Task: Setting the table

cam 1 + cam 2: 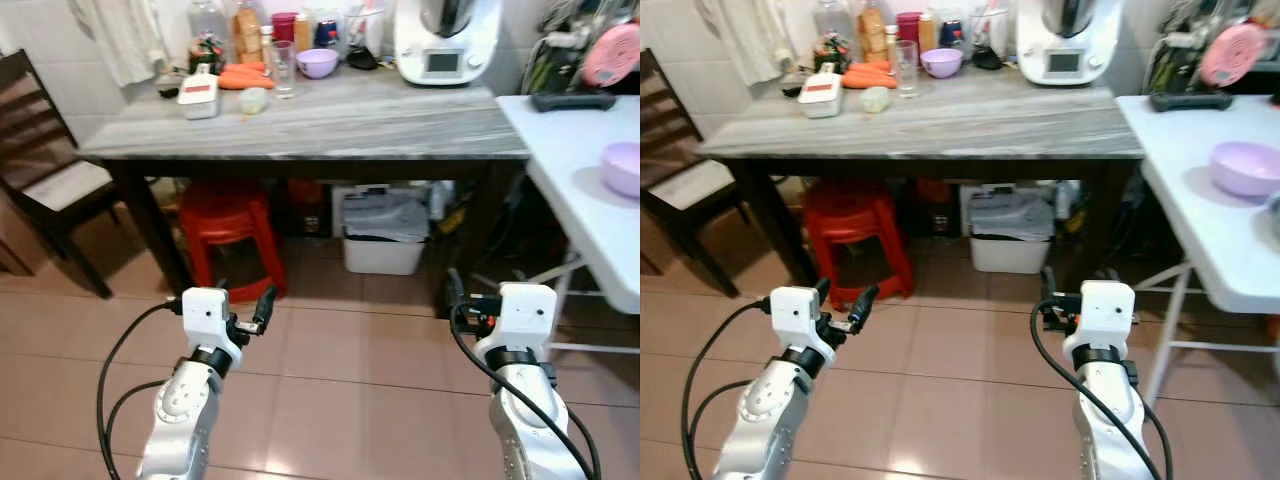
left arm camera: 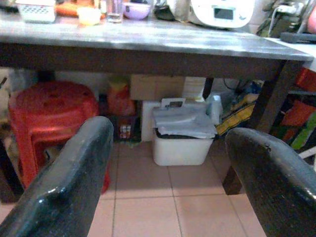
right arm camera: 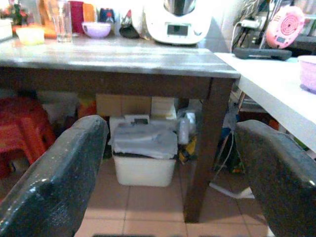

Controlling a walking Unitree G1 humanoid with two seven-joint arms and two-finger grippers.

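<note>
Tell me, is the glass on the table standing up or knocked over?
Standing up. The clear glass sits upright on the grey table, rim on top.

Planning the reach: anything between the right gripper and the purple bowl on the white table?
Nothing visible blocks it. The right gripper hangs open and a little above table height, in front of the dark table's leg. The purple bowl sits on the white table, ahead and to the right; that table's near edge lies below the way there.
</note>
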